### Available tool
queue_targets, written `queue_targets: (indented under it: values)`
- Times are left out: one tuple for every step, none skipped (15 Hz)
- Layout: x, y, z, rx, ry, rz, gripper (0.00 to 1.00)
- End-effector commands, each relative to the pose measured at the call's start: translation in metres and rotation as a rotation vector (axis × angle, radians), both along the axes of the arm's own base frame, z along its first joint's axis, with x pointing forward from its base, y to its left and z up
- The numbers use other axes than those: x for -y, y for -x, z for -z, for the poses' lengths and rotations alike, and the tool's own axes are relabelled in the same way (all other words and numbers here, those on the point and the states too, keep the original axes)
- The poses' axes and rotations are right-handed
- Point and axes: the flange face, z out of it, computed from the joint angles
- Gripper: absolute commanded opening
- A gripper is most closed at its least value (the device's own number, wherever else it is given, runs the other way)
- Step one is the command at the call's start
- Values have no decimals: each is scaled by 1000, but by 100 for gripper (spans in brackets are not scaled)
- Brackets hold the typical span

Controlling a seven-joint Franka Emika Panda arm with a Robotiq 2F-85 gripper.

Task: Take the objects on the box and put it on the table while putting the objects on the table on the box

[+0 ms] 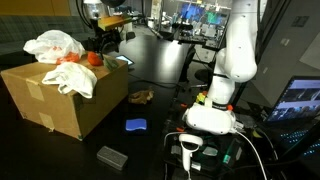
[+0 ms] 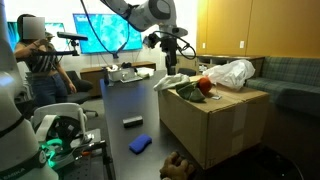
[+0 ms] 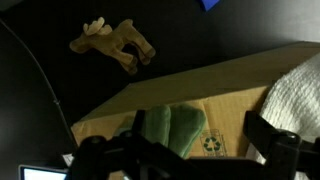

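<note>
1. Fingers: spread wide, dark pads at either side of the wrist view. Nothing is held between them.
2. Gripper hangs over the box top. In an exterior view it sits above the box's far end, clear of the items there.
3. Directly under the open jaws is a green soft item lying on the cardboard. It also shows in an exterior view, beside a red-orange item.
4. White cloth lies just beside the green item and drapes over the box edge.
5. White plastic bag is bunched on the box top, at the far side from the cloth.
6. Box: large, brown, taped, standing on the table. Four things are seen on top: bag, cloth, red-orange item, green item.
7. On the table, off the box:
   - a brown plush animal on its side, near the box corner
   - a blue item
   - a grey block, farthest out
   - all three lie apart from one another
8. Arm base stands at the table edge.
9. A person stands in the background by a screen.
</note>
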Motion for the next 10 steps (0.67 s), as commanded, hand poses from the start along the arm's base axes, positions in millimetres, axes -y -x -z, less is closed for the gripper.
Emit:
queue_targets:
  values:
    - [-6, 32, 18, -56, -49, -85, 100]
    - [-7, 41, 27, -72, -58, -89, 100]
    - [-7, 49, 34, -89, -70, -94, 100]
    - [-6, 57, 44, -102, -83, -92, 100]
    - [-6, 64, 54, -117, -101, -96, 100]
    - [-5, 71, 63, -128, -122, -95, 100]
    - [-3, 77, 72, -135, -146, -94, 100]
    - [-1, 85, 81, -138, -175, -103, 100]
    - [-1, 91, 90, -135, -203, -109, 100]
    - [-1, 97, 99, -134, -230, -124, 100]
